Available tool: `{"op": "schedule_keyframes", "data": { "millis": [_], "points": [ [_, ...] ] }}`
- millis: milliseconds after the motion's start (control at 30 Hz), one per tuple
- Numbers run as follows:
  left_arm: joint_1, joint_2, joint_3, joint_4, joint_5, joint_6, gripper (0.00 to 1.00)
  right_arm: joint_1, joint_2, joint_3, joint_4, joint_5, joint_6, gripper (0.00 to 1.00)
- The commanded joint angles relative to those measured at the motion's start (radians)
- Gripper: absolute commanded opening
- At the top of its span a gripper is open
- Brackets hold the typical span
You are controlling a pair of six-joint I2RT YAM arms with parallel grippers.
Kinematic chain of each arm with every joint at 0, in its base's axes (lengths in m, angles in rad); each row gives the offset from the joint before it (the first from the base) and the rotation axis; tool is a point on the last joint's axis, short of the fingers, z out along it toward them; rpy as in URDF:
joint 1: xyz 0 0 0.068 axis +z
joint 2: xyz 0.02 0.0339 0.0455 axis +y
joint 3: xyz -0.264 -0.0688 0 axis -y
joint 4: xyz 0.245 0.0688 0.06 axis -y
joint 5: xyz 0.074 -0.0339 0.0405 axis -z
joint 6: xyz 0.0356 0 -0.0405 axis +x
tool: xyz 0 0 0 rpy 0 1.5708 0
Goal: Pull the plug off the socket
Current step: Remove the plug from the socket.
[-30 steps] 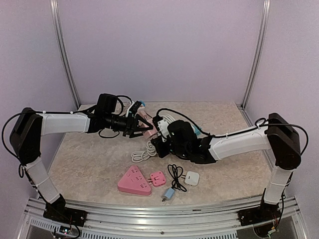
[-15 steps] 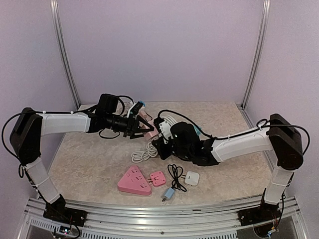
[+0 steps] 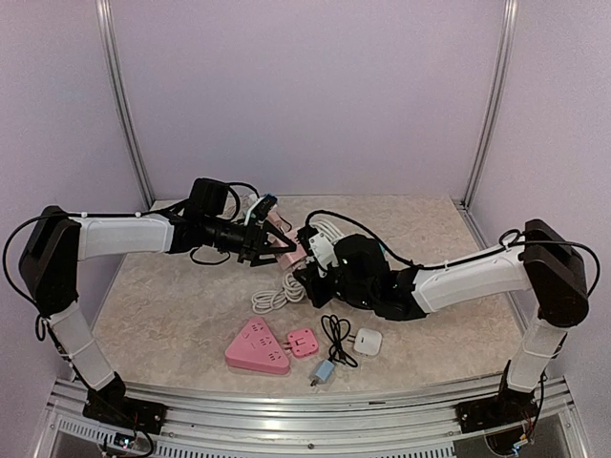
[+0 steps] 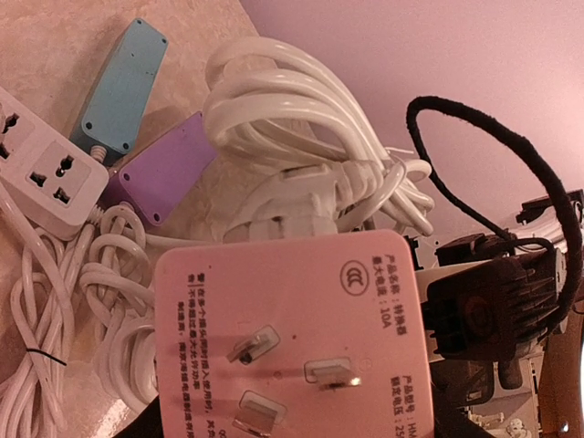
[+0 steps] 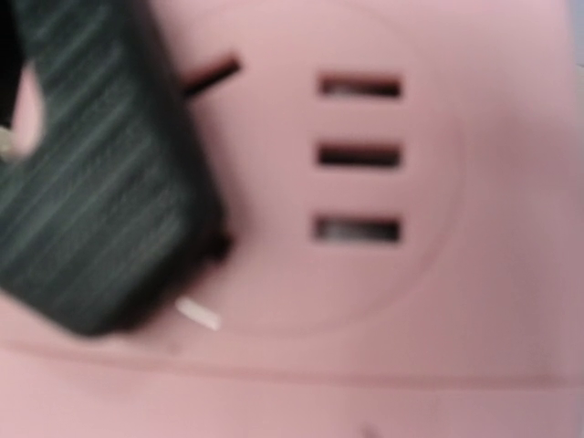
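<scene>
My left gripper is shut on a pink square plug adapter and holds it above the table. In the left wrist view the adapter fills the lower frame, with its three metal prongs bare and facing the camera. My right gripper is close against the adapter's other side, and one ridged black finger shows at the adapter's right edge. The right wrist view is blurred and filled by the pink socket face with open slots and a ridged black finger. Whether the right gripper grips anything is hidden.
A white cable coil lies under the grippers. Near the front are a pink triangular power strip, a small pink adapter, a black cable, a white charger and a blue plug. Blue, purple and white strips lie behind.
My right gripper has shifted a little to the right and nearer. The left gripper has hardly moved, with the pink adapter still in it.
</scene>
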Motion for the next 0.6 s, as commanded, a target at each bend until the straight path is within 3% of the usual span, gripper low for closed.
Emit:
{"op": "schedule_keyframes", "data": {
  "millis": [0,567],
  "points": [
    [0.014,-0.036,0.014,0.075,0.003,0.024,0.18,-0.008,-0.028,0.022,-0.025,0.036,0.047,0.00],
    [0.015,-0.082,-0.031,0.096,-0.089,0.030,0.16,-0.007,0.007,0.158,-0.191,0.184,0.254,0.00]
  ]
}}
